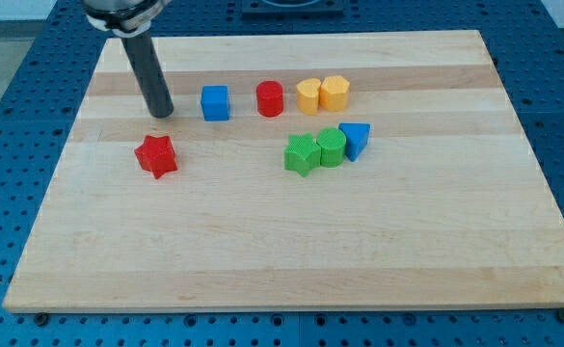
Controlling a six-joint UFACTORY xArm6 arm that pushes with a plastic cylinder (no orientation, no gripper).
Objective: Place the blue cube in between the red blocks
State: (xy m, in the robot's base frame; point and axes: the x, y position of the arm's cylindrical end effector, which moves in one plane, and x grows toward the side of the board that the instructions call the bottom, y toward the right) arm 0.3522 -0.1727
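The rod's tip (163, 114) rests on the wooden bench (291, 260) near its top-left corner, just left of the blue cube (215, 102) and apart from it; it has no hand to spread or pinch. The blue cube sits beside the red cylinder (270, 98), with the red star-shaped block (156, 155) nearer the left edge. Two yellow blocks (322, 93), two green blocks (315, 150) and a blue triangular block (356, 139) cluster toward the middle.

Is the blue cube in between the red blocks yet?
Not yet. The blue cube sits left of the red cylinder, above-right of the red star, off their line.
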